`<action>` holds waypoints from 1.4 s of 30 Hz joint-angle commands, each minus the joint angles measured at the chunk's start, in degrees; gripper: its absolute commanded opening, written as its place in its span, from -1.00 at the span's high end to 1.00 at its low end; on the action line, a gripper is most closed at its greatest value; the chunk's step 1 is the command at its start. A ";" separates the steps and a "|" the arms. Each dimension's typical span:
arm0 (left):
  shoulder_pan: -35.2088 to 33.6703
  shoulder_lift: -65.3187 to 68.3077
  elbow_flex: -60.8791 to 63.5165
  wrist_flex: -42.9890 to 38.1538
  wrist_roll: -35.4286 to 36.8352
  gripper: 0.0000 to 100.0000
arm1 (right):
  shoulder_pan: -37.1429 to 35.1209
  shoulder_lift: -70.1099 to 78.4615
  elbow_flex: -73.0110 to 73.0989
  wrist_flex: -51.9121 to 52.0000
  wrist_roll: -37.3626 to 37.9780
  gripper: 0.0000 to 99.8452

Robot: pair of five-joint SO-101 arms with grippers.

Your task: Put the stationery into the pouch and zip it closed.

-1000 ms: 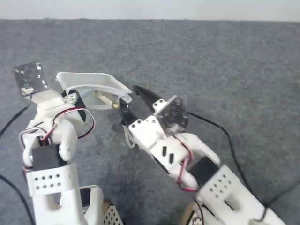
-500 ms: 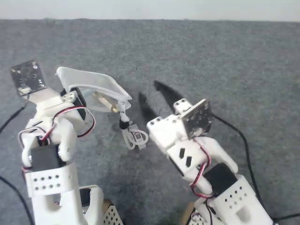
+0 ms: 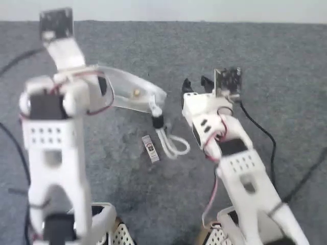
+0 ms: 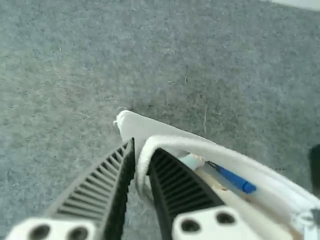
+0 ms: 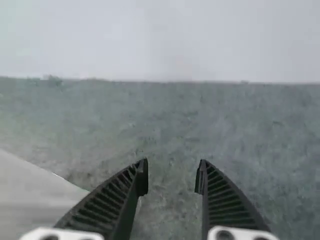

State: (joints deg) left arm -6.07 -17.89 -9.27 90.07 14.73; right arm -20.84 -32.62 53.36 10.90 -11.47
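Observation:
My left gripper (image 4: 137, 145) is shut on the rim of the white pouch (image 4: 170, 142). It holds the pouch above the carpet. A blue pen (image 4: 232, 180) and a pale wooden item lie inside. In the high view the pouch (image 3: 130, 92) slants down from the left arm to its black zipper pull (image 3: 157, 121). From the pull a white cord loop (image 3: 173, 145) trails onto the carpet. My right gripper (image 5: 172, 170) stands open and holds nothing; in the high view the right gripper (image 3: 194, 84) is raised to the right of the pouch, apart from it.
A small white tag-like piece (image 3: 150, 148) lies on the grey carpet (image 3: 265, 61) beside the cord loop. Cables run off both arms. The carpet beyond the arms is open floor.
My right gripper stayed open and drew back to the right and downward. The left arm lifted the pouch higher, and the cord now trails farther right.

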 commanded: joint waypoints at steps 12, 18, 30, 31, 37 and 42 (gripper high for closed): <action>-11.16 28.75 -29.41 10.37 1.76 0.98 | 0.31 16.66 -24.62 22.55 -0.44 0.68; -13.27 28.92 -29.23 10.37 1.85 0.98 | -2.15 13.85 -27.43 31.78 -0.26 0.68; -12.92 29.27 -29.14 10.37 4.31 0.98 | -16.92 17.54 -27.52 38.73 4.92 0.68; -12.92 29.36 -29.14 10.37 4.31 0.98 | -17.63 18.95 -27.78 38.64 4.92 0.68; -12.92 29.19 -29.14 10.37 4.31 0.98 | -20.79 27.56 -28.04 33.63 4.92 0.68; -12.92 29.19 -29.14 10.37 4.31 0.98 | -22.90 33.45 -28.04 29.93 5.01 0.68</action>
State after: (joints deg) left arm -18.81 11.30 -36.88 98.77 18.51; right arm -42.29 -0.09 28.84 43.34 -7.25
